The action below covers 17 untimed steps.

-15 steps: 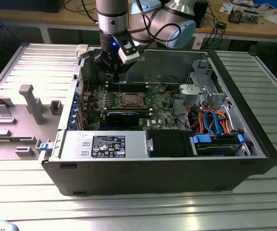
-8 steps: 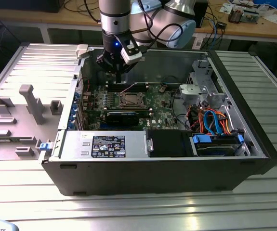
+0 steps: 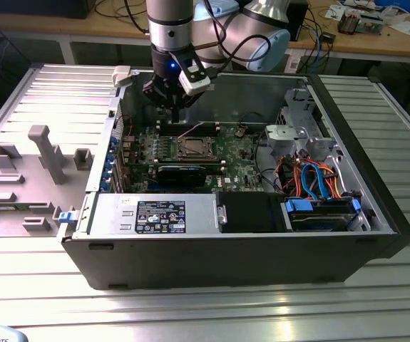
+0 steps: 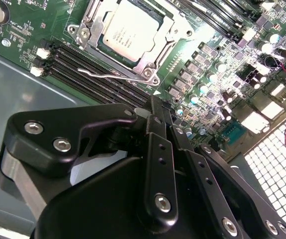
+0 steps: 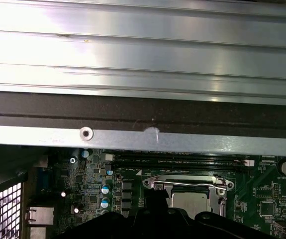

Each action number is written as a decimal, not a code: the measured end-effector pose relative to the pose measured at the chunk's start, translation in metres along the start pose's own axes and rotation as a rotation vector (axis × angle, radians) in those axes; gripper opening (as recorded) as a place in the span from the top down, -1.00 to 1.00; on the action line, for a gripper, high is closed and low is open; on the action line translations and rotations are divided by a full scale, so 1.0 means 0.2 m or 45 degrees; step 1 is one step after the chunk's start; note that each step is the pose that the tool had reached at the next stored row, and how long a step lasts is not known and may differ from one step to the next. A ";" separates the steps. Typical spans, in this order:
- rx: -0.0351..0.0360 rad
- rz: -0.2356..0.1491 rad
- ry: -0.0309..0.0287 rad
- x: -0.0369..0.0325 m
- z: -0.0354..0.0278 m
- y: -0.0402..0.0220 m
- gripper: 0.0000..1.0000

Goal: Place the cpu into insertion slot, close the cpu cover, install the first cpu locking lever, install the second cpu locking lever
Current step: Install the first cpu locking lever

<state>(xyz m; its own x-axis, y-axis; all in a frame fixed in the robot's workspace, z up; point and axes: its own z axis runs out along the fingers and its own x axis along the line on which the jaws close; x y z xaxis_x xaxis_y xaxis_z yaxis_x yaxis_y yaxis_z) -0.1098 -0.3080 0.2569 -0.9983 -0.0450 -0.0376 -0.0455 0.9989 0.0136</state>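
gripper: the gripper is seen hanging over the open computer case, above the motherboard; it is also seen in both wrist views.
gripper state: the black fingers are drawn together to a narrow tip, and nothing is held between them.
cpu: the cpu, silver-grey top up, is seated flat in the insertion slot.
cpu cover: the cpu cover is laid down around the chip, whose top is seen through its window.
lever: a thin silver lever is seen along the socket edge nearest the fingers; whether it is latched cannot be told.
cpu relative to gripper: the chip is apart from the fingertips and untouched. in the second wrist view, the lever and the long black memory slots lie between them.
exterior view: the slot is placed near the gripper, lower in the picture and slightly to the exterior view's right.
surroundings: the case is set on a ribbed metal table.
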 end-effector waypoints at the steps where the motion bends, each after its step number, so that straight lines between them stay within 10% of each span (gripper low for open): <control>1: -0.0001 0.000 0.0000 0.000 0.001 0.000 0.79; 8: -0.0368 0.006 -0.0018 -0.019 0.034 -0.001 0.79; 17: -0.0375 0.011 -0.0019 -0.071 0.093 -0.004 0.79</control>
<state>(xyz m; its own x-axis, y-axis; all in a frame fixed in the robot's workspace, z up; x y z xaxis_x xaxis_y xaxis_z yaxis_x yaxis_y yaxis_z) -0.0949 -0.3079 0.2387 -0.9986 -0.0362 -0.0388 -0.0378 0.9983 0.0434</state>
